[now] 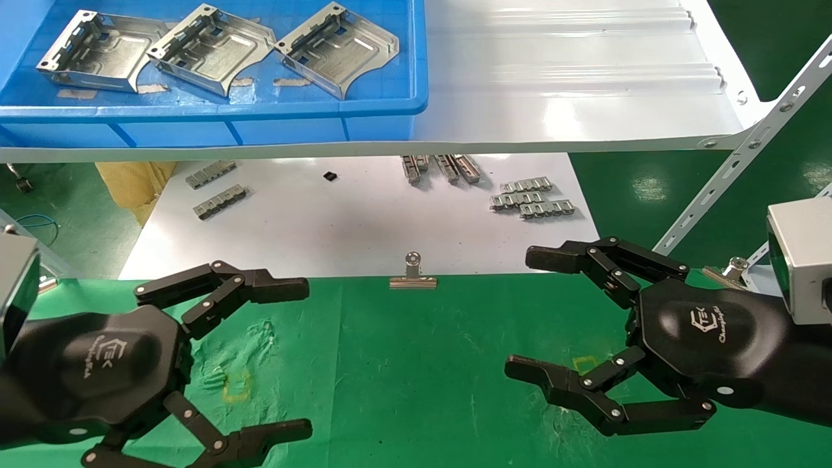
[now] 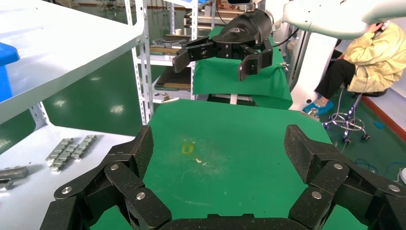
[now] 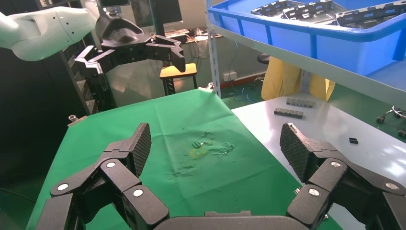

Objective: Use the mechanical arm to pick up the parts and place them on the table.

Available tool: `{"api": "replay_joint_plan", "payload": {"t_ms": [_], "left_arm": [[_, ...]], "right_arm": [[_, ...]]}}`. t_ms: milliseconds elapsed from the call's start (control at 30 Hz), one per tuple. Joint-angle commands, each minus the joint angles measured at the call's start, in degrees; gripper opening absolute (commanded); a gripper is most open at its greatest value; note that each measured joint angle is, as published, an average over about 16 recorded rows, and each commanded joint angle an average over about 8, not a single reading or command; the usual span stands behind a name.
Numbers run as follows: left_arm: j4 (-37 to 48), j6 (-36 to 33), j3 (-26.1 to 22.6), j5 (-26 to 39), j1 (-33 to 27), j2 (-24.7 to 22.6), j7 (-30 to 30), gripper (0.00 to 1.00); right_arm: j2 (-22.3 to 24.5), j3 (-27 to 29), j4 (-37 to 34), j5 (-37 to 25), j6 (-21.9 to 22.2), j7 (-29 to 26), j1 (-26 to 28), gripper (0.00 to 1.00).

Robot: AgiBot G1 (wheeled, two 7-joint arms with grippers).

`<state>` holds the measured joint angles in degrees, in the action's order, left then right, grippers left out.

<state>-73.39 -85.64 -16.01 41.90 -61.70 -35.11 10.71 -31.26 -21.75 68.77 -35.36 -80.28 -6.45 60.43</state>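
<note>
Three silver sheet-metal parts (image 1: 211, 47) lie side by side in a blue tray (image 1: 273, 107) on the upper white shelf at the back left; they also show in the right wrist view (image 3: 306, 8). The green cloth table (image 1: 416, 364) with yellow square marks (image 1: 235, 385) lies in front. My left gripper (image 1: 296, 357) hovers open and empty over the table's left side. My right gripper (image 1: 530, 312) hovers open and empty over the right side. The left wrist view (image 2: 218, 143) and right wrist view (image 3: 215, 148) show only bare green cloth between the fingers.
A white board (image 1: 364, 221) below the shelf carries grey link strips (image 1: 532, 198) and a small black piece (image 1: 330, 176). A metal binder clip (image 1: 413, 273) sits at the cloth's far edge. A slotted white strut (image 1: 734, 169) slants down at the right.
</note>
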Motion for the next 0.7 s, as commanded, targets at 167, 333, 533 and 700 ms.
{"api": "replay_joint_plan", "payload": {"t_ms": [167, 333, 533, 700], "left_arm": [[0.0, 0.0, 0.0, 0.0, 0.0, 0.0, 0.0, 1.0], [0.0, 0.0, 0.0, 0.0, 0.0, 0.0, 0.0, 1.0], [0.0, 0.0, 0.0, 0.0, 0.0, 0.0, 0.0, 1.0], [0.0, 0.0, 0.0, 0.0, 0.0, 0.0, 0.0, 1.0]], "right_arm": [[0.0, 0.0, 0.0, 0.0, 0.0, 0.0, 0.0, 1.0], [0.0, 0.0, 0.0, 0.0, 0.0, 0.0, 0.0, 1.0], [0.0, 0.0, 0.0, 0.0, 0.0, 0.0, 0.0, 0.98], [0.0, 0.0, 0.0, 0.0, 0.0, 0.0, 0.0, 0.49]]}}
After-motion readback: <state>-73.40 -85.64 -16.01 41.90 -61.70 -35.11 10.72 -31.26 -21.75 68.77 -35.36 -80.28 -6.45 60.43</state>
